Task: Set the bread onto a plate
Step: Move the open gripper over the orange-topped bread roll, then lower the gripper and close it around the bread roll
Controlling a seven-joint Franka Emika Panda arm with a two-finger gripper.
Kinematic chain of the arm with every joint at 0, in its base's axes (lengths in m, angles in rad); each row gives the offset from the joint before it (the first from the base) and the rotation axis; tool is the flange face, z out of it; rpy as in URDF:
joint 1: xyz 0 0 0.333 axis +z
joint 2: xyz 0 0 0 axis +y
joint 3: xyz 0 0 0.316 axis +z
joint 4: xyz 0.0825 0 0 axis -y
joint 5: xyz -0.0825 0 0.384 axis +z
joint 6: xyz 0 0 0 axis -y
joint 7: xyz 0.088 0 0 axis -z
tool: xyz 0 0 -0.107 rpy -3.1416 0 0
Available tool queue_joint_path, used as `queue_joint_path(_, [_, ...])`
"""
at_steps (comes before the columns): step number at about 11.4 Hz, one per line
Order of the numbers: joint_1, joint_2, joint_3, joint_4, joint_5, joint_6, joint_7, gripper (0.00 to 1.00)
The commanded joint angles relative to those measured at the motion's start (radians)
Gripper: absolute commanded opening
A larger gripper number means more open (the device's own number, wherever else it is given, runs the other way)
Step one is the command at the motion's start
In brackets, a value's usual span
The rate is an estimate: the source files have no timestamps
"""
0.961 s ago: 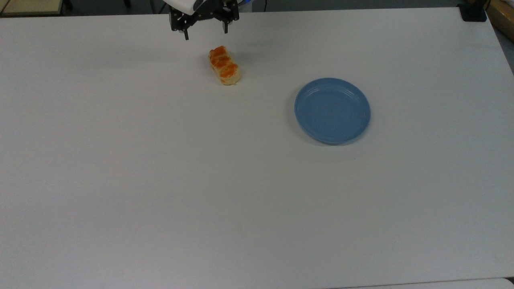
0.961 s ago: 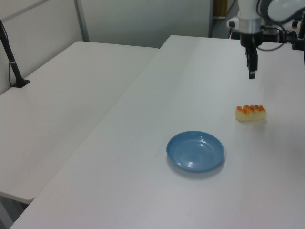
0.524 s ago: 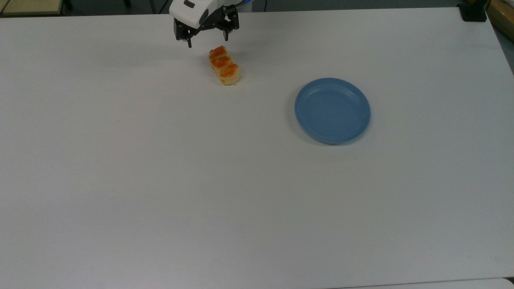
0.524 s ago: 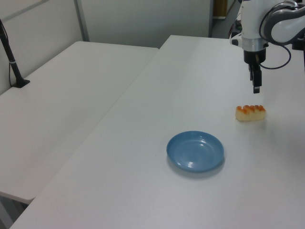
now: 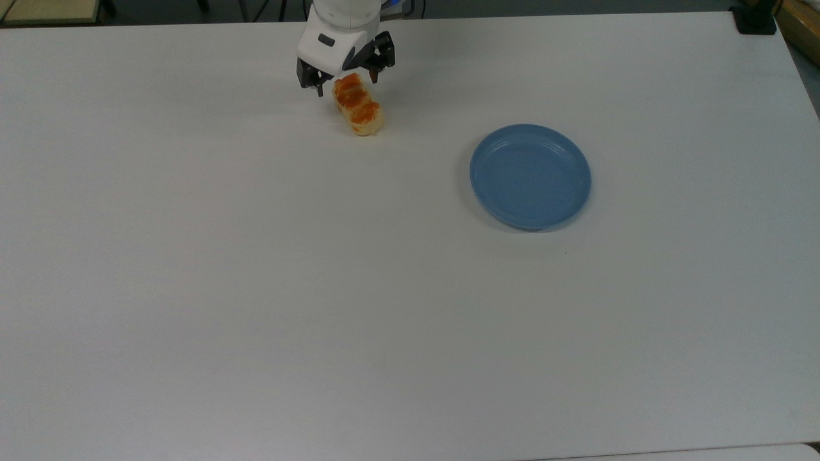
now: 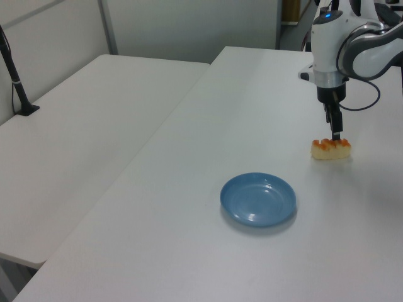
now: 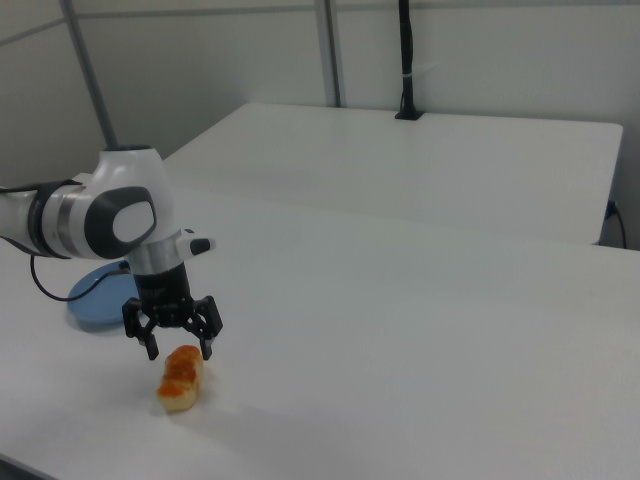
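**Gripper over the bun**

I've got the gripper spread wide, fingers hovering above one end of the bread without touching it. The bun lies flat on the white table, well apart from the blue plate.

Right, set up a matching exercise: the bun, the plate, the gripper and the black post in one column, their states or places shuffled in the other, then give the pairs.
Things:
1. small oblong pale-yellow bun with orange-brown lumps
2. round blue plate with a ridged rim
3. black two-finger gripper
4. black upright post

States:
A. open, fingers hovering above one end of something
B. standing on the neighbouring table
C. bare, nothing on it
D. lying on the white table, apart from the plate

Pairs: 1-D, 2-C, 3-A, 4-B
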Motion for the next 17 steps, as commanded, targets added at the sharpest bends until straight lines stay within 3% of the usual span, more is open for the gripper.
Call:
queue_joint_path(1, [0.04,0.039,-0.018,-0.048,-0.017,0.091,0.014,1.0])
queue_joint_path(5, [0.048,0.07,-0.018,-0.051,-0.039,0.122,0.017,1.0])
queue_joint_path(6, [0.048,0.071,-0.016,-0.051,-0.039,0.125,0.017,0.94])
queue_joint_path(8, [0.051,0.083,-0.013,-0.052,-0.042,0.134,0.017,0.52])
queue_joint_path(9, [0.053,0.088,-0.012,-0.052,-0.048,0.136,0.019,0.4])
queue_joint_path(11, [0.06,0.094,-0.012,-0.051,-0.063,0.137,0.048,0.3])
queue_joint_path(13, [0.06,0.091,-0.012,-0.051,-0.068,0.134,0.052,0.24])
queue_joint_path(17, [0.05,0.048,-0.016,-0.008,-0.068,0.087,0.052,0.24])
